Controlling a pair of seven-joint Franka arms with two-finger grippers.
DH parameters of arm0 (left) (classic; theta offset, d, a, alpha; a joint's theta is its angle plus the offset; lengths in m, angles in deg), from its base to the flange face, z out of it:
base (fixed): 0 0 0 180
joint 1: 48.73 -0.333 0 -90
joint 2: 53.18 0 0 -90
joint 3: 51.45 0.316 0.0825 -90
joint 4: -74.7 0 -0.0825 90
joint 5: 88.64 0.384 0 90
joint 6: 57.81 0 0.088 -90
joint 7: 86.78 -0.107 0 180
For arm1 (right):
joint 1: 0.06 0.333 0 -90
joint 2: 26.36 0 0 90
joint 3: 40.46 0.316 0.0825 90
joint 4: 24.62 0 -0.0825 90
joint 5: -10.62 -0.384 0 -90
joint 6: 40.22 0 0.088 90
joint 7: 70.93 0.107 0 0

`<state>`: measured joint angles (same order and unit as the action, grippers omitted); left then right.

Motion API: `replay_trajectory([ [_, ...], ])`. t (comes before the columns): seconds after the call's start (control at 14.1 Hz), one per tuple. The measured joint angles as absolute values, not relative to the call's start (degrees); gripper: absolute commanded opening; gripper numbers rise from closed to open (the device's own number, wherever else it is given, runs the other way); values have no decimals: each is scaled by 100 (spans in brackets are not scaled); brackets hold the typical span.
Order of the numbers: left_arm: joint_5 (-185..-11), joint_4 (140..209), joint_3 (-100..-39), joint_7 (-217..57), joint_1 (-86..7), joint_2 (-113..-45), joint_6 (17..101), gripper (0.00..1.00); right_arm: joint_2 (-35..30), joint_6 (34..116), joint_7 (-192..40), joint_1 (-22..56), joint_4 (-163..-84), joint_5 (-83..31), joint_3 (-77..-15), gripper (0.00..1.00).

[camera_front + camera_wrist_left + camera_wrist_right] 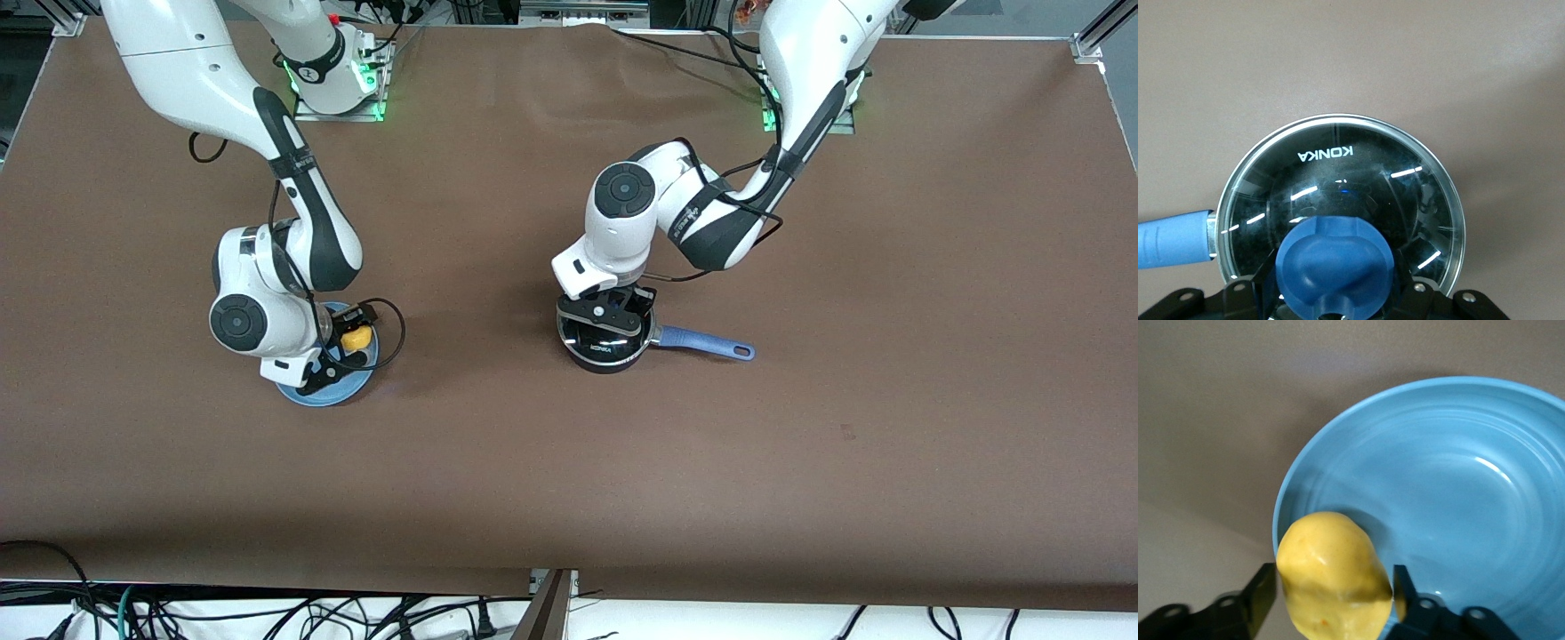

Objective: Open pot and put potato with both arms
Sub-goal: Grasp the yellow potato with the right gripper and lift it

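Pot (608, 348) near table centre, handle (707, 343) pointing to left arm's end. Left gripper (613, 316) is open around lid knob (1335, 262). Right gripper (342, 351) is closing on potato (1333, 575) over plate (1458, 493).

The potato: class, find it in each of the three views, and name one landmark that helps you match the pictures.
Front view: the potato sits at the right gripper, over the blue plate toward the right arm's end of the table.
Left wrist view: not in it; only the pot's lid shows.
Right wrist view: the potato sits between the fingers, low in the picture.
Shared landmark: the blue plate.
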<state>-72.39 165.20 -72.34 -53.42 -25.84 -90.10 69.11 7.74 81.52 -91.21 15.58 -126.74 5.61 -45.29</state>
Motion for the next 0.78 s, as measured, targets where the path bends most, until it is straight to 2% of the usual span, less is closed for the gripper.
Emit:
replay_trajectory([
  [0.07,-7239,16520,-7234,-5343,-2585,-9010,6911,71,758,8150,-9120,1549,-12674,530,-4530,41],
  [0.28,-7239,16520,-7237,-5346,-2585,-9008,6914,95,752,8145,-9120,1477,-12674,369,-4534,41],
  [0.5,-7223,16518,-7238,-5350,-2590,-9007,6945,98,741,8113,-9120,1429,-12648,190,-4538,41],
  [0.78,-7027,16512,-7237,-5350,-2611,-9007,7064,92,680,7425,-9114,1345,-12195,-184,-4569,41],
])
